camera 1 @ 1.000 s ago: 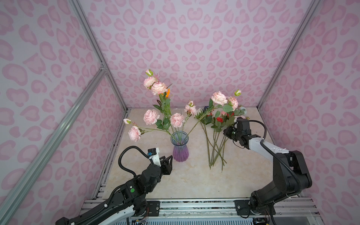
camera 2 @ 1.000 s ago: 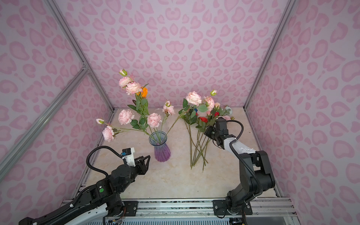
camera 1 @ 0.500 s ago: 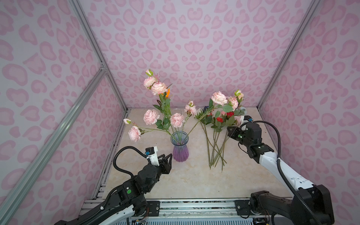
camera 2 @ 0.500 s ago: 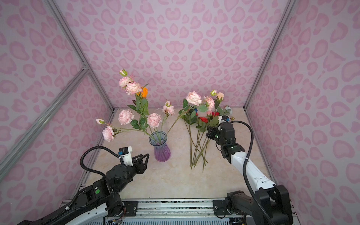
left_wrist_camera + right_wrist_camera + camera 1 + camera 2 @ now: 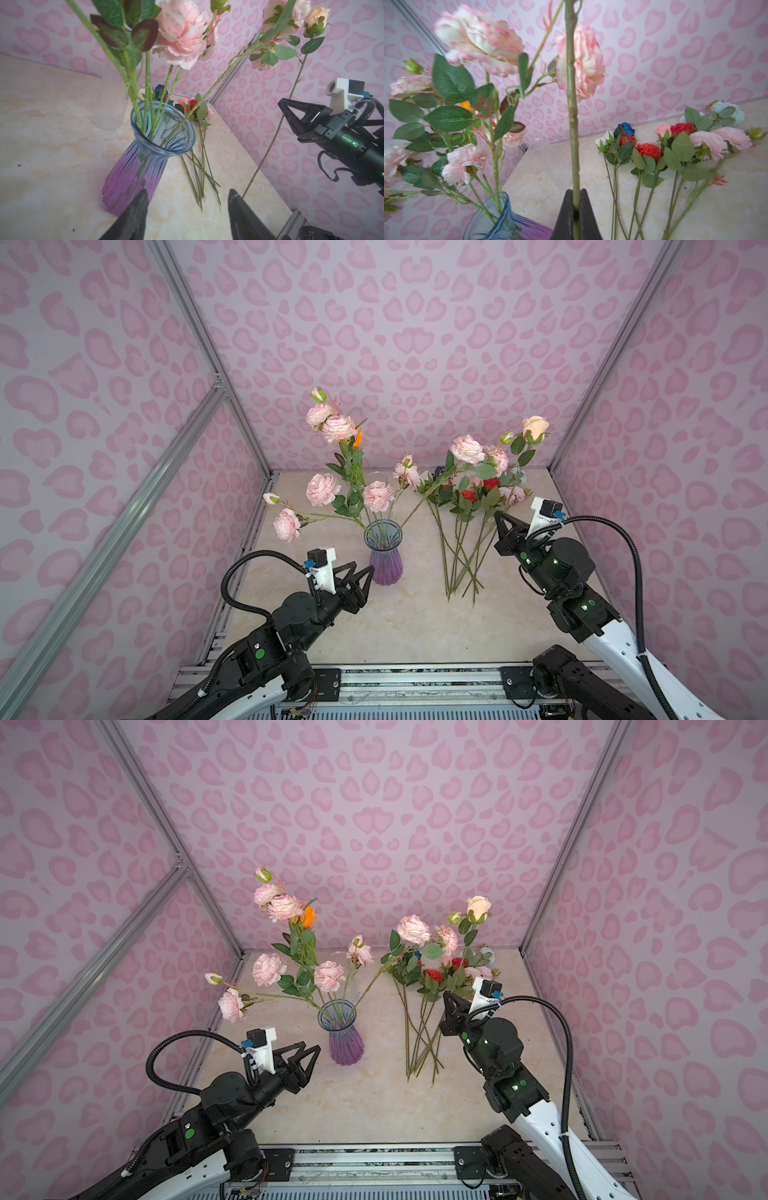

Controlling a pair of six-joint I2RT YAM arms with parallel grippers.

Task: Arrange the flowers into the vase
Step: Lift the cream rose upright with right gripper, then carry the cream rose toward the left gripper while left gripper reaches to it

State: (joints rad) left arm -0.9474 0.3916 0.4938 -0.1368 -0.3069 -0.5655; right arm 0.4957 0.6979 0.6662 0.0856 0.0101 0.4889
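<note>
Working outward from my end of the table (image 5: pixel 415 626): left gripper (image 5: pixel 363 565) sits nearest me, at about eight o'clock of the vase (image 5: pixel 384 560), just beside its purple base. Its jaws are apart with nothing between them, and the left wrist view shows table and the ends of loose stems beyond the gap.

Vase next, upright, already carrying a spread of pink blooms (image 5: pixel 323 488).

Over at three o'clock of the vase mouth, right gripper (image 5: pixel 498 517) is pinched tight on the stem of a peach rose (image 5: pixel 535 425). The right wrist view shows the green stem clamped in the closed jaws, roughly midway along it, with the bloom out of view above, at twelve o'clock of the grip.

So I read this as mid-transfer: one flower lifted, not yet in. Next move, as I judge it, is to swing that stem across toward nine o'clock. A good length hangs below the grip, so it wants height first, then the cut end over the mouth. After that, a slow drop among the stems there without knocking them.

Beyond and beneath the right gripper, the loose flowers (image 5: pixel 468 494) lie flat, several of them waiting. Their stems fan toward me, with the red, blue, white and pale heads toward the far wall (image 5: pixel 415 344) at twelve.
</note>
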